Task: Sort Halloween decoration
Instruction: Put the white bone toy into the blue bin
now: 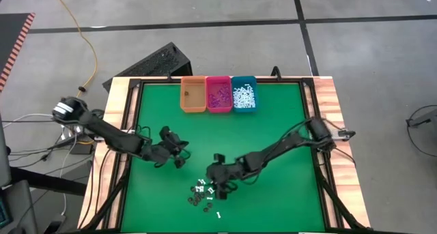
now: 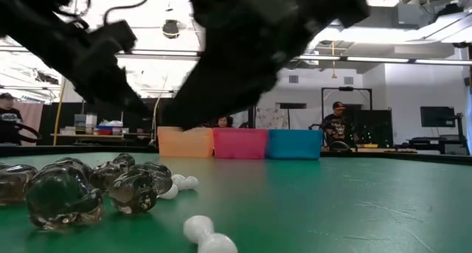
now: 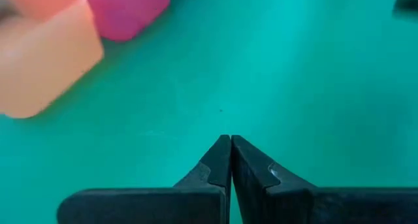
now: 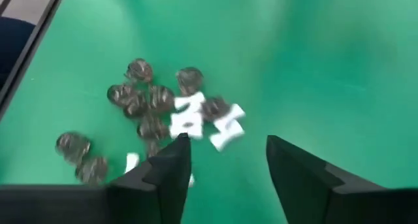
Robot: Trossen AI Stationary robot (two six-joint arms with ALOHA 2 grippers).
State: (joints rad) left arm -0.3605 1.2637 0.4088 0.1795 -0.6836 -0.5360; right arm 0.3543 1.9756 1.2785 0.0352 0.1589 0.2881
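Dark glassy skulls (image 2: 66,190) and white bones (image 2: 206,234); right hand (image 4: 225,160) wide, left hand (image 3: 230,142) closed.

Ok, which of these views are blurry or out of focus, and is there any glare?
Low view: the arms are a dark blur up close, the ceiling lights glare, while the clear pieces are fairly sharp. Right wrist view: the white pieces smear with motion. Left wrist view: the orange bin is soft. High view: even, no glare.
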